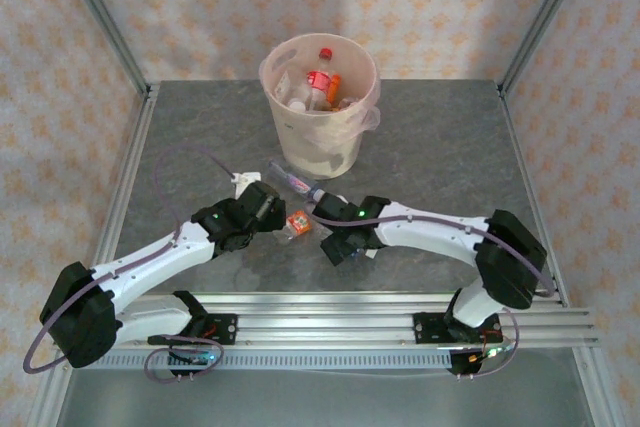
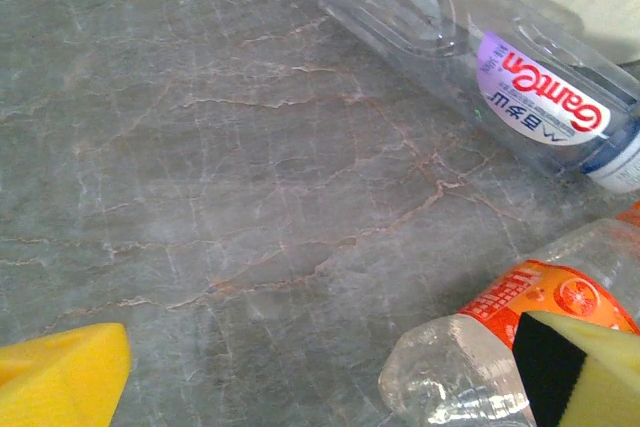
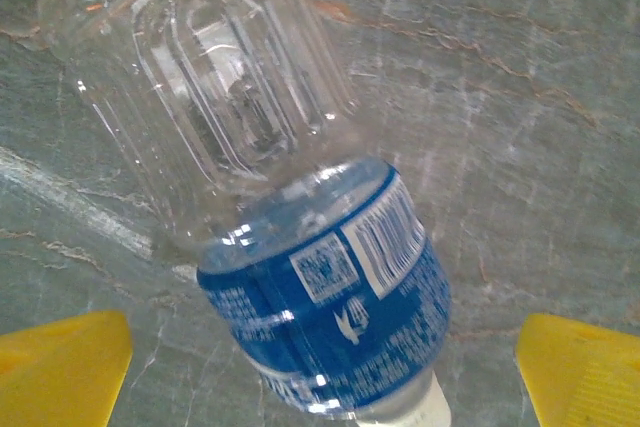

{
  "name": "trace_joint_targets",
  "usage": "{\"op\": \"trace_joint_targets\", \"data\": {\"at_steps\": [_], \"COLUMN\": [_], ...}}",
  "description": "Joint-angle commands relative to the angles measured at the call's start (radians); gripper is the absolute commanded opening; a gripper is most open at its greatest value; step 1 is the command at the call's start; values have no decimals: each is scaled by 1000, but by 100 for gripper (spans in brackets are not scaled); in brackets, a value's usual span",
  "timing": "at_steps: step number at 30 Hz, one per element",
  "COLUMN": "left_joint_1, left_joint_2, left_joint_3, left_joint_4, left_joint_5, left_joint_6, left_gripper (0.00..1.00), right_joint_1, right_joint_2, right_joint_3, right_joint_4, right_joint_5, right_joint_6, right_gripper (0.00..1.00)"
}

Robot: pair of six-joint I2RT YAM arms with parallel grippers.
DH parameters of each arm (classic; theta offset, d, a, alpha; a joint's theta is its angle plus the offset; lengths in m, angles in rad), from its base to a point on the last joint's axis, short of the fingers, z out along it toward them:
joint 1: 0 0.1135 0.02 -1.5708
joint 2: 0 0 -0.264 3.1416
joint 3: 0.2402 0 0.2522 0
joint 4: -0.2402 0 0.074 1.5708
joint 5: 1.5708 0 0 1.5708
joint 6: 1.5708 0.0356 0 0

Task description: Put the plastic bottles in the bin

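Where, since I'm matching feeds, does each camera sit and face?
Top external: high behind the bases, looking down on bin, both arms.
Left wrist: faces down; left gripper open, near the orange-label bottle.
Right wrist: faces down; right gripper open astride the blue-label bottle.
Shared: top and left wrist show the orange-label bottle.

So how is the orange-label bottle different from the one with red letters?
The orange-label bottle looks crumpled; the red-lettered bottle keeps its neat ribbed shape. The orange-label bottle wears an orange label; the red-lettered bottle's is purple and white. Both are clear plastic and lie on their sides on the table, outside the bin.
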Motion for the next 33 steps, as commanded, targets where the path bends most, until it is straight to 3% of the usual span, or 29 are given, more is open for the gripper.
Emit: {"op": "trace_joint_targets", "data": {"at_steps": [1,7,14,20,28,33], "left_joint_1": [-3,-1,0,2,2,2], "left_joint_2": [-17,-13,-5,12,40,34], "left_joint_3": [-6,-6,-4,2,16,17], "left_joint_4": [-29,-26,-24,-18,-7,-3], "left_joint_5": [-56,-46,-44,-38,-18,-21], "left_joint_6": [-41,-47,-48,-43,-37,-39], "left_gripper": [100,100,100,100,100,100], "right_joint_1": [4,-13,-67,-89,-92,-93], "right_joint_2": [50,147,190,195,131,24], "right_joint_3": [47,74,43,1,-39,-61], "right_joint_4": [44,62,117,130,97,47], "right_joint_5": [11,2,-64,-81,-46,16], "right_joint_6": [-65,-96,-106,-97,-42,43], "right_gripper": [99,98,89,73,43,37]}}
